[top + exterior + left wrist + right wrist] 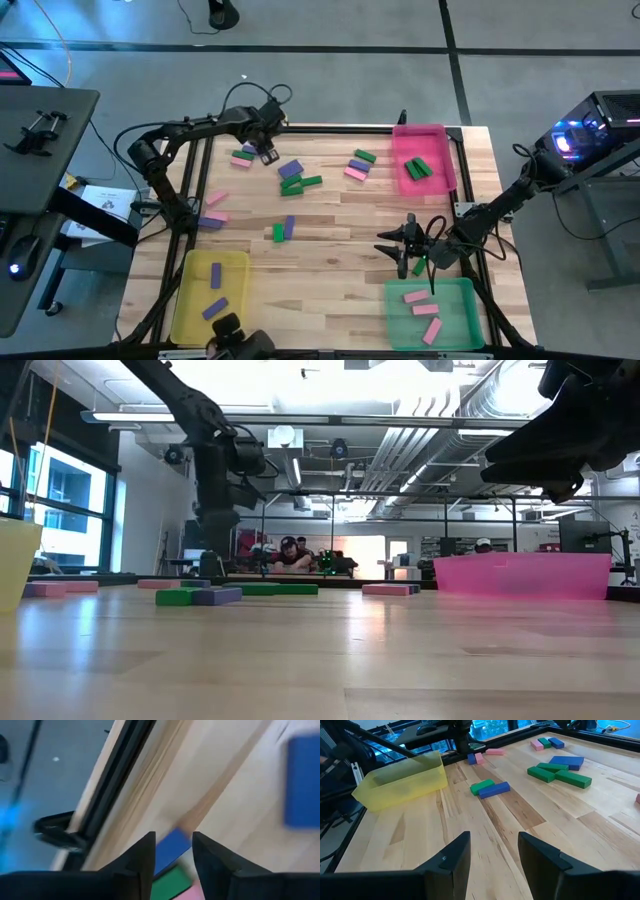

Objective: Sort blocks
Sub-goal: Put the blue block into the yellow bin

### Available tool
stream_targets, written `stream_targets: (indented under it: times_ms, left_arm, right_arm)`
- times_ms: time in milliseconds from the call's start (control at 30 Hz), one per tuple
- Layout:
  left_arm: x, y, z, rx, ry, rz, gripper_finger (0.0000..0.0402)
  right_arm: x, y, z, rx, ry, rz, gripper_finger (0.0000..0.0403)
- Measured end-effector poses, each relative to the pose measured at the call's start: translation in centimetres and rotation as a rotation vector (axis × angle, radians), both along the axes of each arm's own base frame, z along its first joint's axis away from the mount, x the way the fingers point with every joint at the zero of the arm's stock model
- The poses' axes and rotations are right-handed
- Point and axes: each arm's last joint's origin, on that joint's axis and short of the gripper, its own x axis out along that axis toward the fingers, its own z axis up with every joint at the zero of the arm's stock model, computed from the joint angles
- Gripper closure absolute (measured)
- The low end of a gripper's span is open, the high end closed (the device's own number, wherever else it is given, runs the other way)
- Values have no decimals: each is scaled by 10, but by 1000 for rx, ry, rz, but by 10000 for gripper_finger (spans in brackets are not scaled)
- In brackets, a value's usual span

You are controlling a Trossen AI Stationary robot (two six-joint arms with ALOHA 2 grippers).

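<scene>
Left wrist view: state of the left gripper (172,837), please?

— Fingers (145,857) set narrow, above the tabletop, with a purple block (172,849) beyond the tips. No firm clamp to be made out, so read as narrowly parted rather than holding.

— And just past that block?

— Green block (172,882) and pink block (192,893), lying close against it, all flat on the tabletop (340,220). Placed in the high view at the far left corner, under the left gripper (264,150).

— Long axis of the purple block?

— Slanted across the gap, not square to it, one end hidden behind a finger. Judged not yet a pinch, with some risk of nudging the green neighbour.

— Nearer arm?

— Left, plainly. Right gripper (403,250) well apart, hovering over the near right of the tabletop beside the green tray (455,290).

— State of the right gripper (492,840)?

— Fingers moderately apart, nothing between them, bare wood beneath.

— Likely destination?

— Yellow tray (180,300) at the near left, already holding purple blocks. Pink tray (400,160) with green ones, green tray with pink ones. Remaining blocks scattered over the middle and far part of the tabletop.

— Brands, labels, writing?

— None legible in any view.
</scene>
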Motion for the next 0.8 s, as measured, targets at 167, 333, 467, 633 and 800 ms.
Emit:
stream_targets:
  times_ms: [167,333,467,633,800]
  left_arm:
    - [-5,3,0,-1,59,-56,278]
    - [-7,7,-8,-59,58,-106,229]
    - [-2,11,-21,-103,44,-115,183]
    - [3,13,-43,-138,161,-117,150]
    - [11,11,-59,-85,367,-166,147]
  right_arm:
    - [0,0,0,0,0,-1,253]
    - [0,0,0,-1,-1,-5,253]
    - [0,-1,0,-9,-2,-13,253]
    - [1,-3,0,-12,-2,-23,253]
    - [2,-3,0,-5,-4,-22,253]
